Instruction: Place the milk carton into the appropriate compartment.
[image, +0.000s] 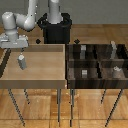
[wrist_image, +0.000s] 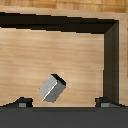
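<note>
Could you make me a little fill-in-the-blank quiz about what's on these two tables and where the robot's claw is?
1. The milk carton stands in the light ____ tray.
2. The gripper hovers ____ the carton, not touching it.
3. The dark divided tray holds small ____ blocks.
4. The carton is the ____ thing in its tray.

Missing words: wooden; above; grey; only

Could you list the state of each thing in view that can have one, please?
Milk carton: upright in the light wooden tray, not grasped.
Gripper: above the carton, open, empty.
Dark divided tray: grey blocks in several compartments.
</note>
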